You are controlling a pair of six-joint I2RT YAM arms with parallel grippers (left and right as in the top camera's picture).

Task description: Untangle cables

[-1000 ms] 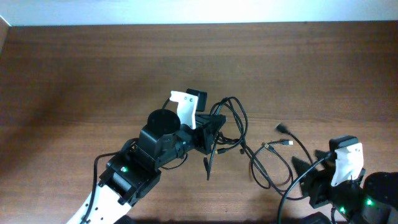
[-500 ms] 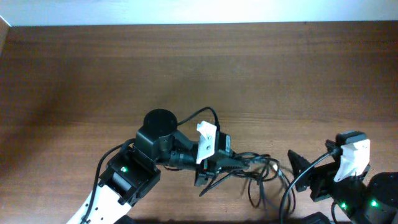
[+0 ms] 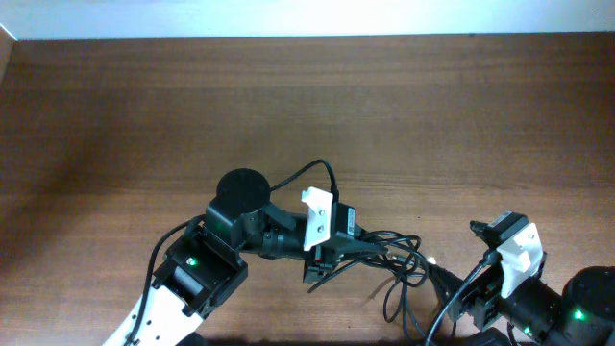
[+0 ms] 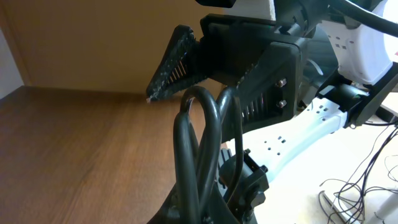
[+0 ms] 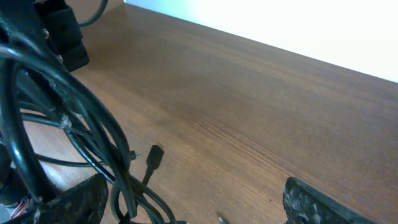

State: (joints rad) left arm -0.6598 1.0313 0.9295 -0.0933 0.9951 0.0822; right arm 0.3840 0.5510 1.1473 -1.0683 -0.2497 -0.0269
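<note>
The cables (image 3: 396, 258) are thin black cords in a tangle near the table's front edge, just right of centre. My left gripper (image 3: 327, 259) is shut on one end of the bundle. In the left wrist view the gripped cables (image 4: 198, 146) rise as a tight loop out of the left gripper (image 4: 205, 214). My right gripper (image 3: 450, 288) stands wide open just right of the tangle. In the right wrist view the cables (image 5: 74, 118) hang by its left finger (image 5: 68, 202), and a black plug (image 5: 154, 155) hangs on its cable in the air inside the open right gripper (image 5: 193, 208), not gripped by it.
The brown wooden table (image 3: 432, 115) stretches back to a pale wall. The left arm's black and white body (image 3: 207, 274) fills the front left, and the right arm's base (image 3: 567, 312) sits at the front right corner.
My left gripper swung the cable bundle from mid-table down toward the front edge. My right gripper opened wider and shifted left, up to the tangle.
</note>
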